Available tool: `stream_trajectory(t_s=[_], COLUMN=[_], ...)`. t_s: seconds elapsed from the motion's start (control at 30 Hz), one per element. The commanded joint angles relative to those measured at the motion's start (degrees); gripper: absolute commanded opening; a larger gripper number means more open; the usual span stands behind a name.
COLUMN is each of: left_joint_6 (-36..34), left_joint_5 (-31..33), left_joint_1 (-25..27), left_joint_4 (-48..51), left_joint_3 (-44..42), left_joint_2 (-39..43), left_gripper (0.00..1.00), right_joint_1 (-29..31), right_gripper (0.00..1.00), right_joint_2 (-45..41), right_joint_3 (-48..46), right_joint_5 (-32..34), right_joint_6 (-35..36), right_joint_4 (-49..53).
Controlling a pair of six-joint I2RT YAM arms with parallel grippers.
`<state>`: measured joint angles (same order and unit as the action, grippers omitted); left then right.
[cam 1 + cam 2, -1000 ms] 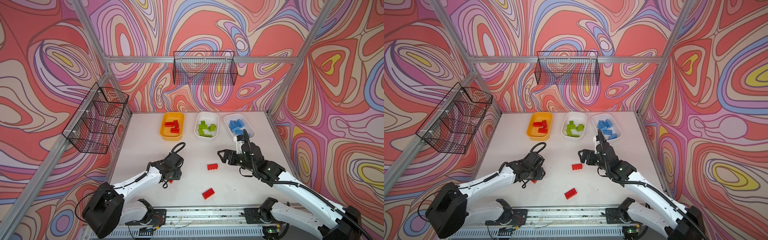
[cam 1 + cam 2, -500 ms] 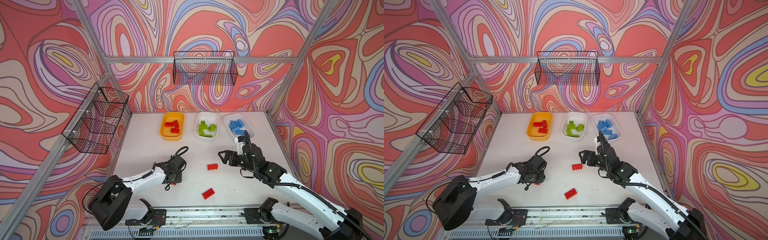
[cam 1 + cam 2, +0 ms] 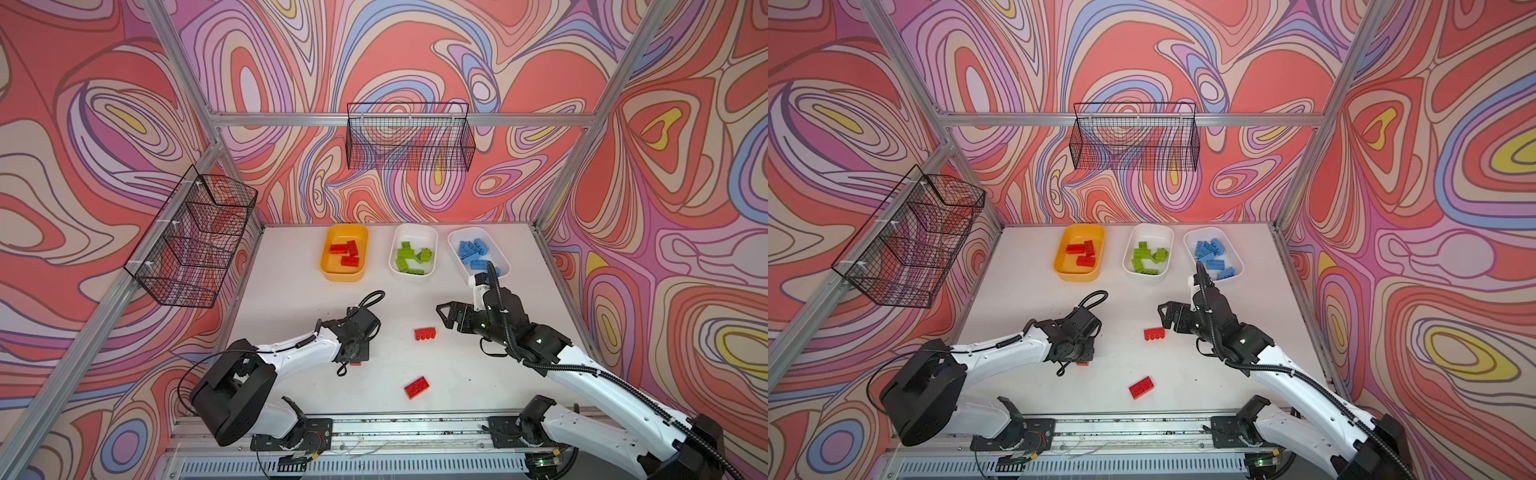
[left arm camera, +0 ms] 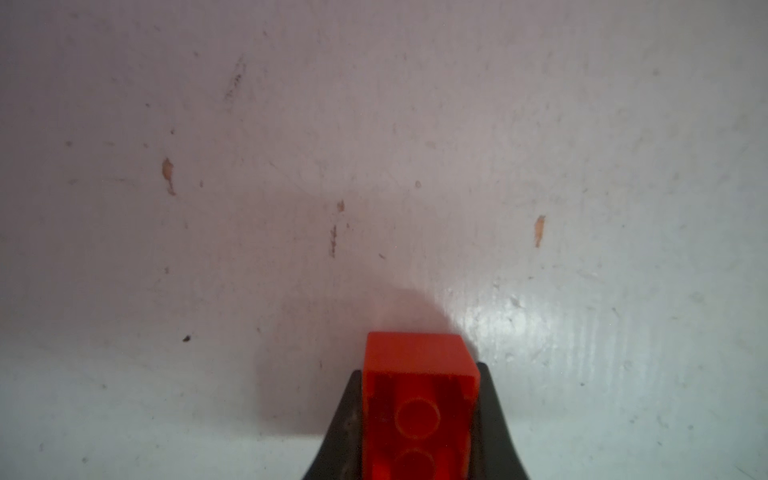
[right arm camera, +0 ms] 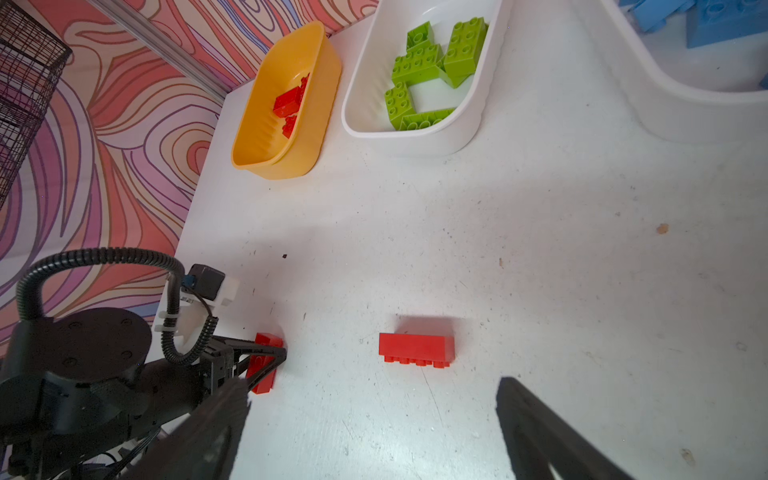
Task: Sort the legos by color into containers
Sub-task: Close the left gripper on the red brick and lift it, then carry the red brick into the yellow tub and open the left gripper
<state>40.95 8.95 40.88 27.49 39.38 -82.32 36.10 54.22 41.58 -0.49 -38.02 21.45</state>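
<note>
Jaws of L gripper (image 4: 419, 376) pinched tight on red brick (image 4: 417, 357), low at table (image 3: 291, 299), front-left. R gripper (image 5: 370, 395) jaws wide apart, holding nothing, near 2nd red brick (image 5: 415, 347) lying on its side mid-table. 3rd red brick (image 3: 416, 387) nr front edge. Yellow-orange tub (image 3: 341, 276) at back.

White table (image 3: 291, 316) — tubs (image 3: 343, 275), red bricks (image 3: 425, 333)
</note>
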Motion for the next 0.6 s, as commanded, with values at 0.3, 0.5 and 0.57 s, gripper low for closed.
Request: stream_trajectory(t_s=[0.3, 0.5, 0.57], left_joint_6=[-6.60, -11.49, -13.27], left_joint_5=[4.44, 3.27, 3.27], left_joint_1=[-2.24, -8.31, -10.39], left_joint_4=[5.34, 6.47, 7.07], left_joint_3=[12.77, 24.55, 29.18], left_joint_2=[-9.11, -13.73, -15.26], left_gripper=[0.12, 0.12, 0.12], right_joint_1=[0.38, 0.38, 0.38], right_gripper=[0.98, 0.98, 0.98], right_joint_2=[-2.54, -1.44, -1.09], right_joint_3=[2.22, 3.08, 3.23], right_joint_5=[3.30, 4.67, 4.82], right_joint_6=[0.85, 1.88, 2.07], right_joint_4=[2.33, 2.50, 2.27])
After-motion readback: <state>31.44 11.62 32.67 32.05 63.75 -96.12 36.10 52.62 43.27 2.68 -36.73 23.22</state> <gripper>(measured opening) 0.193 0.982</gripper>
